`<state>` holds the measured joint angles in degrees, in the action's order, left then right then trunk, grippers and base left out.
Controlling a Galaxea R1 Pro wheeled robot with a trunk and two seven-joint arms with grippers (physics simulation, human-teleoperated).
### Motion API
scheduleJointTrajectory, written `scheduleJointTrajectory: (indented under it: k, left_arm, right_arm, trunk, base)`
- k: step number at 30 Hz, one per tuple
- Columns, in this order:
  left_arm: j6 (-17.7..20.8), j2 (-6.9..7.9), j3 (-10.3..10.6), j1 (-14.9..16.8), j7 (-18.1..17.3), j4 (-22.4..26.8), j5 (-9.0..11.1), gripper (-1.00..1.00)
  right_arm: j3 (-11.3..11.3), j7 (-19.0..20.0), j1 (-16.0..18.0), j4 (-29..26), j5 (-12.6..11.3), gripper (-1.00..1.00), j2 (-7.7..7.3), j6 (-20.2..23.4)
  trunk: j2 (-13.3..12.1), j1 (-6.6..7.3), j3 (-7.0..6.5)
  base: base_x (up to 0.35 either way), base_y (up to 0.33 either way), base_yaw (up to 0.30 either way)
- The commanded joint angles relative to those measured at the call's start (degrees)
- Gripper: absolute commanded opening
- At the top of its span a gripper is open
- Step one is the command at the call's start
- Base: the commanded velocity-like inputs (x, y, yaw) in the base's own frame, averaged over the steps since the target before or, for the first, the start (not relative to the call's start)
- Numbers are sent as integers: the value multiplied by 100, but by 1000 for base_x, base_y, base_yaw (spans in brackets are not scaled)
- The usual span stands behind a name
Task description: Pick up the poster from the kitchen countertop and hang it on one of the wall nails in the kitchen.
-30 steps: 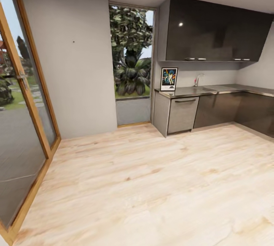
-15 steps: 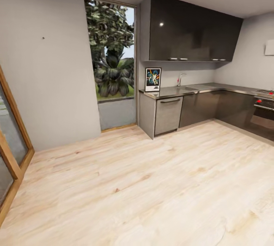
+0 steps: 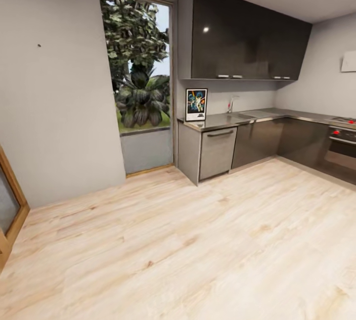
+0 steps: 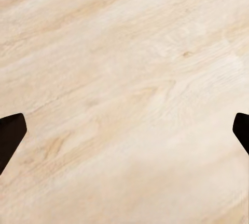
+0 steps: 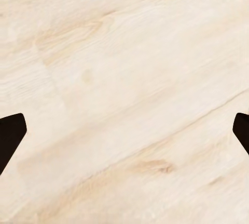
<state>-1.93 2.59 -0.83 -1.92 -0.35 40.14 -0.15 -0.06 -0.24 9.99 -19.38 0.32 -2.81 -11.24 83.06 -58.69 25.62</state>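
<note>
Pale wood floor [image 3: 207, 241] underfoot, and the kitchen slides a touch left in the head view as the camera keeps turning.

The poster [image 3: 196, 104] stands upright at the far left end of the kitchen countertop [image 3: 232, 119], against the wall, just right of the tall window [image 3: 138, 63]; the tap [image 3: 230, 105] is a little further right. Compared with half a second ago the wooden door frame [image 3: 10, 201] at the near left has almost gone from sight, and the nail [image 3: 39, 45] on the grey wall sits further left. Left gripper [image 4: 124, 130] and right gripper [image 5: 124, 130] both hang over bare floor, dark fingertips [image 4: 10, 133] spread wide at the edges, holding nothing.
</note>
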Motion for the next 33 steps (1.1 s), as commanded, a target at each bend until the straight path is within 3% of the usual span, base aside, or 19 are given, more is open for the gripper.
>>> scheduleJointTrajectory:
  k: [1,33]
  left_arm:
    - [-11,9,-4,-1,-5,4,0,100]
    - [0,48,-13,-1,53,-32,-4,100]
  right_arm:
    - [-1,-2,3,4,3,100,0,-18]
    - [20,-2,3,-5,21,100,0,-23]
  trunk:
    - [2,-4,5]
    - [2,-4,5]
  base:
    - [335,138,-2]
    - [335,142,0]
